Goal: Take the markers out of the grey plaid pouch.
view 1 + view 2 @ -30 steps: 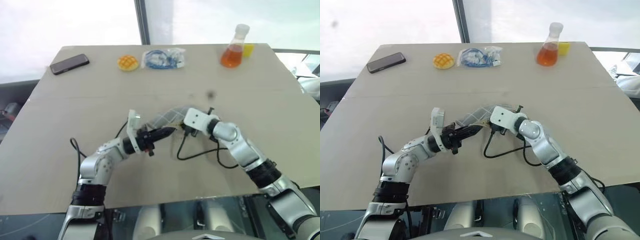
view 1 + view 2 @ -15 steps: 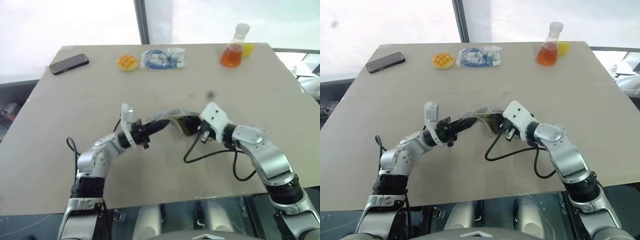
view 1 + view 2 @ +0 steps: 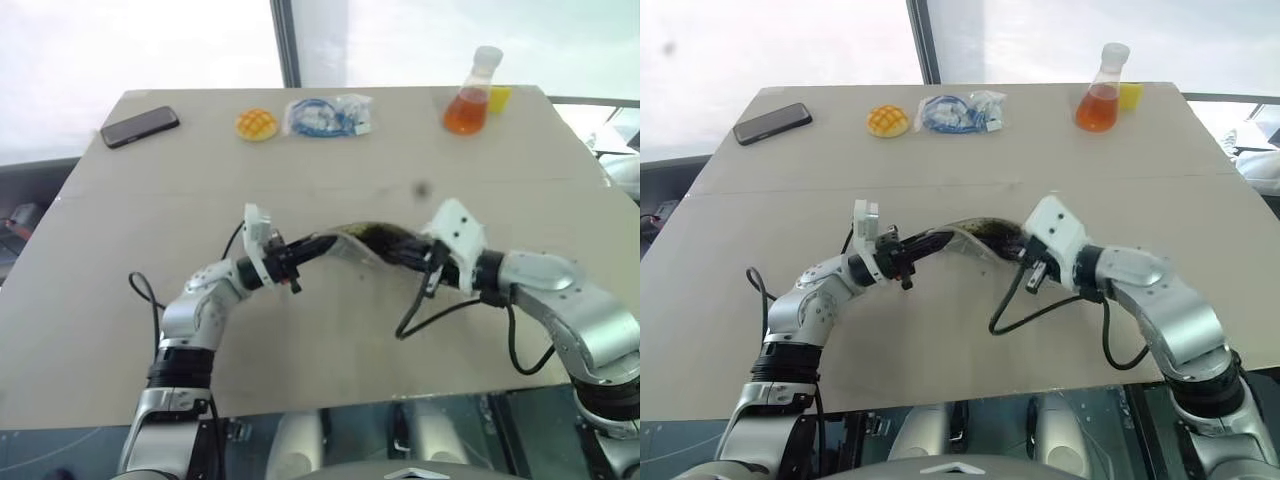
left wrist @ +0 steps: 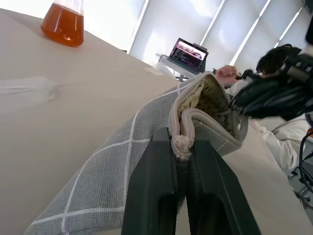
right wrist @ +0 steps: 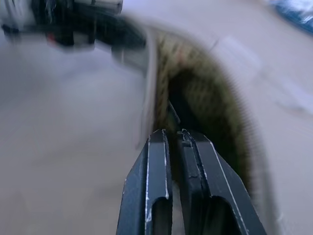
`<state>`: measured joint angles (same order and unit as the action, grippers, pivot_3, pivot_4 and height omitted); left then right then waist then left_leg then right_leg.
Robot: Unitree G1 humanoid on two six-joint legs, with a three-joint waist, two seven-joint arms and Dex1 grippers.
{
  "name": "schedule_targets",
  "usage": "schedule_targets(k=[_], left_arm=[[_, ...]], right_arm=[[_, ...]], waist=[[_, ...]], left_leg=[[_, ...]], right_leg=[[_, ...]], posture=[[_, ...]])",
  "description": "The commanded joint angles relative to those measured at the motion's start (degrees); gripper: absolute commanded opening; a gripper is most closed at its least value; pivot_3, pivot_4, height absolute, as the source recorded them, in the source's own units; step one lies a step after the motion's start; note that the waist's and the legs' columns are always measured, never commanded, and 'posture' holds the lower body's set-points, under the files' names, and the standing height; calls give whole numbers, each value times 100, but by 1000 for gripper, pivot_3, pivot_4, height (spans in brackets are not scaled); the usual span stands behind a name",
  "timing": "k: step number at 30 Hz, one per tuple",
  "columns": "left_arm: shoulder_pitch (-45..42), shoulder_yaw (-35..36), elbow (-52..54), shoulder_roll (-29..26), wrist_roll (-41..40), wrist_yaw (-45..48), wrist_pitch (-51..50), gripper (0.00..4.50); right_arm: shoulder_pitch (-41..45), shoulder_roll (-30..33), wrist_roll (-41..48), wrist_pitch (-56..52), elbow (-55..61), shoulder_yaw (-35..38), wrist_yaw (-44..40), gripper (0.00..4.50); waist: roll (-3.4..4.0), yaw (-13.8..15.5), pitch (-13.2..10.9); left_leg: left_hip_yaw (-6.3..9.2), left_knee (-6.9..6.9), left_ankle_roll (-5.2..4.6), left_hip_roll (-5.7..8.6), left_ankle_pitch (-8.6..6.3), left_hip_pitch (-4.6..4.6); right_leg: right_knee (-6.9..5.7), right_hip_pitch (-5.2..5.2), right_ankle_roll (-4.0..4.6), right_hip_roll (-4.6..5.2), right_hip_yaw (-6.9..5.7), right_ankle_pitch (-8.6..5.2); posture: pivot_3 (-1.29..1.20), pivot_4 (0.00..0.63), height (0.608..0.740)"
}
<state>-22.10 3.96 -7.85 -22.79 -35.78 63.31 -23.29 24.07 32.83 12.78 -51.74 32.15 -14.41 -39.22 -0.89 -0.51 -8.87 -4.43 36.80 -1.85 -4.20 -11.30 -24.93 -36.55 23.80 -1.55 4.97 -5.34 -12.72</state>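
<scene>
- Over the middle of your desk (image 3: 120, 300), the pouch (image 3: 345, 243) hangs lifted between both claws, mouth agape.
- Your left claw (image 4: 182, 147) is clamped tight on the pouch's zipper-edge seam.
- Your right claw (image 5: 172, 139) sits at the open mouth, fingers nearly together; you cannot tell whether it grips a marker.

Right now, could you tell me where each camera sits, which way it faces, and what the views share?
Left eye and right eye views: on the head, looking forward and down at the table; both arms show.
Left wrist view: along the left pincer, shut on the pouch's edge; flask beyond.
Right wrist view: along the right pincer, facing the pouch's open mouth; a thin dark thing sits between its fingers.
Shared: the pouch appears in all views; the flask in the head views and the left wrist view.
</scene>
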Motion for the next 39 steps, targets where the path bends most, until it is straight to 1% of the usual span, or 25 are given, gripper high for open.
schedule_targets(k=[1, 3, 4, 5, 6, 9, 12, 13, 16, 20, 22, 23, 24, 25, 26, 29, 33, 36, 39], left_arm=[[27, 27, 347, -35, -109, 99, -6, 0], [112, -5, 412, -66, -70, 146, 8, 0], [148, -26, 442, -79, -49, 168, 23, 0], [197, -54, 493, -90, -32, 191, 34, 0], [241, -73, 544, -95, -25, 205, 35, 0], [380, -151, 696, -117, 14, 254, 48, 0], [454, -217, 774, -121, 33, 273, 66, 0], [461, -244, 792, -110, 32, 277, 60, 0], [458, -309, 812, -81, 43, 292, 64, 0], [435, -385, 843, -29, 63, 281, 76, 0], [433, -370, 813, -25, 106, 259, 138, 0], [418, -332, 760, -28, 145, 218, 188, 0], [401, -293, 706, -34, 183, 172, 234, 0], [378, -250, 626, -50, 238, 124, 309, 0], [361, -218, 547, -64, 301, 85, 395, 0], [275, -109, 228, -83, 517, -13, 742, 0], [117, -43, -144, -126, 698, -5, 1104, 0], [35, -40, -334, -172, 765, 89, 1297, 0], [-26, -40, -480, -237, 797, 168, 1397, 0]], right_arm=[[347, -142, -278, 362, -392, -190, 217, 370], [455, -269, -331, 445, -588, -243, 288, 875], [491, -327, -385, 488, -667, -276, 341, 1006], [511, -418, -439, 524, -744, -281, 435, 1476], [519, -496, -444, 520, -794, -264, 489, 1749], [535, -581, -529, 636, -956, -336, 515, 1749], [635, -405, -1120, 1354, -1336, -864, 452, 1749], [727, -414, -1398, 1706, -1630, -1122, 478, 1749], [919, -576, -1933, 2503, -2409, -1584, 552, 1749], [1199, -956, -2703, 3673, -3951, -2080, 852, 1749], [1265, -1071, -2927, 4036, -4514, -2079, 995, 1250], [1242, -1067, -2953, 4105, -4521, -2002, 968, 972], [1202, -1049, -2965, 4135, -4434, -1905, 931, 603], [1139, -987, -2969, 4123, -4213, -1786, 868, 397], [1072, -919, -2971, 4093, -3988, -1676, 802, 324], [787, -604, -2910, 3951, -3159, -1331, 531, 310], [487, -338, -2623, 3649, -2283, -927, 158, 269], [372, -335, -2320, 3439, -1918, -629, -18, 263], [236, -230, -2018, 3561, -1796, -334, -210, 261]], waist=[[0, -9, 0], [-1, -9, -1], [-1, -10, -1], [-1, -8, -1], [-2, -7, -1], [-2, 3, -2], [-2, -1, -2], [-2, -8, -2], [-2, -29, -2], [-2, -39, -2], [-5, -41, -1], [-6, -42, 1], [-11, -39, 4], [-15, -37, 7], [-14, -23, 6], [-14, -1, 6], [-14, 21, 3], [-14, 14, 2], [-14, 9, 1]], left_leg=[[-1, 0, 0, 0, 0, 0], [-1, -2, 0, 0, 0, -2], [-1, -4, 0, 0, 0, -2], [-2, -7, 0, 0, 0, -2], [-3, -10, 0, 0, 0, -2], [-3, -18, 0, 1, 0, -3], [-5, -18, 0, 2, 0, -3], [-7, -17, 0, 2, 0, -2], [-10, -15, 0, 0, 0, 3], [-12, -17, 0, -2, 1, 9], [-21, -17, 0, -2, 1, 9], [-28, -17, 0, -2, 1, 12], [-38, -17, 0, -2, 1, 14], [-43, -17, 1, -3, 1, 19], [-46, -16, 1, -4, 1, 20], [-45, -14, 1, -2, 1, 17], [-36, -15, 1, 0, 0, 11], [-37, -17, 1, -2, 0, 10], [-40, -20, 1, -3, 1, 11]], right_leg=[[0, -1, 0, -1, 1, 0], [0, 1, -1, -4, 1, 0], [0, 1, -1, -5, 1, 1], [0, 1, -1, -5, 1, 1], [1, 1, -2, -5, 1, 2], [3, 2, -6, -6, 1, 5], [5, 2, -2, -5, 2, 1], [6, 2, -2, -5, 3, 1], [6, 2, -2, -5, 4, 0], [2, 2, -2, -11, 6, 0], [2, 2, -3, -10, 8, 1], [1, 0, -4, -11, 12, 2], [0, 0, -4, -10, 14, 2], [-1, -4, -4, -10, 14, 2], [-1, -7, -3, -10, 13, 1], [-2, -6, -2, -3, 12, 0], [3, -1, -2, 1, 15, 0], [4, 2, -2, -2, 15, 1], [3, 2, -2, -6, 11, 1]], posture=[[0, 150, 740], [0, 150, 740], [0, 150, 740], [0, 150, 740], [0, 150, 740], [0, 150, 740], [0, 150, 740], [0, 150, 740], [0, 150, 740], [0, 150, 740], [0, 150, 740], [0, 150, 740], [0, 150, 740], [0, 150, 740], [0, 150, 740], [0, 150, 740], [0, 150, 740], [0, 150, 740], [0, 150, 740]])
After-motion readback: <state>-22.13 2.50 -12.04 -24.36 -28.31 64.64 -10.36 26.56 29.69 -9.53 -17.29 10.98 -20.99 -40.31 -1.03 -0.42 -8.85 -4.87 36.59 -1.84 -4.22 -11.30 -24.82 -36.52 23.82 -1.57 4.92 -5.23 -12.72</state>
